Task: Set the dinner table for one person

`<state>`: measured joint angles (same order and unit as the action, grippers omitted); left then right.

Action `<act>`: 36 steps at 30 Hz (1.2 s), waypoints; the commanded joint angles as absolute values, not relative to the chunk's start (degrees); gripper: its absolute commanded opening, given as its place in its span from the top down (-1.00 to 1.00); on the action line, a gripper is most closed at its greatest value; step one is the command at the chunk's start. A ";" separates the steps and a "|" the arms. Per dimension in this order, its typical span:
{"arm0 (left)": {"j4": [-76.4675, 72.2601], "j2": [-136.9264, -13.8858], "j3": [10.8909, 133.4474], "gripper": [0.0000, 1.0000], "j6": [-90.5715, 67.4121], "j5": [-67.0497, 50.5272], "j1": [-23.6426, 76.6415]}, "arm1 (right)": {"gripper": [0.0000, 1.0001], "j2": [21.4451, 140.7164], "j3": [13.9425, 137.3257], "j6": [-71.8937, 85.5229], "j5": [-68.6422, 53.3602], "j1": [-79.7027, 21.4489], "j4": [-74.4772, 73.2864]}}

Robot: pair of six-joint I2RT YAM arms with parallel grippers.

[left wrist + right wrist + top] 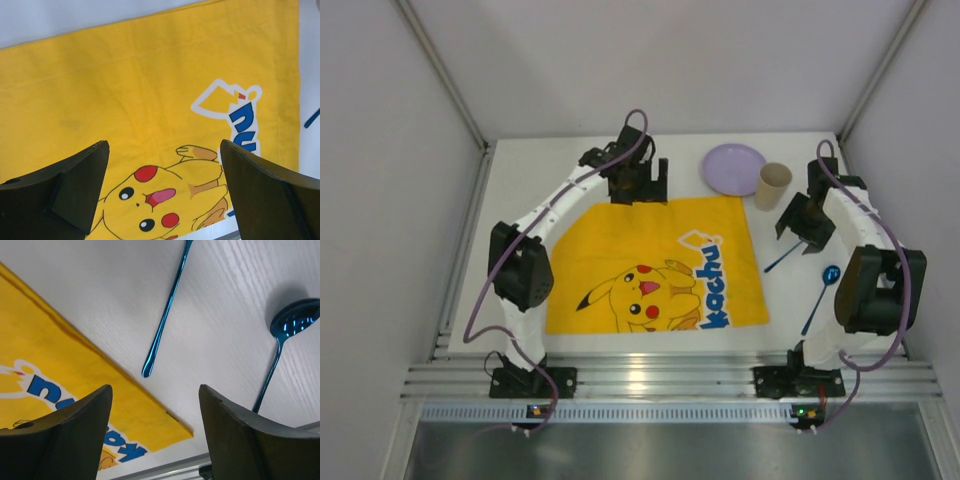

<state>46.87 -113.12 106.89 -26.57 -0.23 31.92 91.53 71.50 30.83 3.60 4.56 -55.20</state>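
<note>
Ideally the right gripper [155, 395], wide and empty like the left gripper [164, 150], straddles the slim blue utensil [165, 310] squarely across its handle before closing.

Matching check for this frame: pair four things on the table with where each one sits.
Things:
1 round lilac plate
2 tan paper cup
3 shiny blue metal spoon
4 yellow Pikachu-print cloth mat

Places:
A centre, spread flat
B right of the mat's near corner
C far side, left of the cup
D far side, right of the plate

Pairs: 1-C, 2-D, 3-B, 4-A
</note>
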 commanded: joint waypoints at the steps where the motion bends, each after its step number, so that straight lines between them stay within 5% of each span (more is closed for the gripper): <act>1: 47.46 -108.47 101.88 -0.97 -25.40 -0.53 31.82 | -0.33 95.35 75.67 31.64 8.17 7.11 -51.59; 8: 48.08 -102.05 93.88 -0.96 -27.07 -0.53 31.82 | -0.31 104.40 78.22 31.29 10.29 9.93 -46.94; 15: 48.86 -96.51 88.07 -0.96 -29.00 2.28 31.82 | -0.01 112.32 79.71 31.20 8.97 11.16 -42.98; 25: 52.73 -90.27 82.88 -0.96 -30.41 6.59 31.82 | 1.00 115.85 76.12 30.68 9.05 13.09 -38.07; 36: 50.62 -97.11 91.47 -0.96 -24.01 -3.69 35.50 | 1.00 99.95 79.36 33.22 9.06 11.52 -46.13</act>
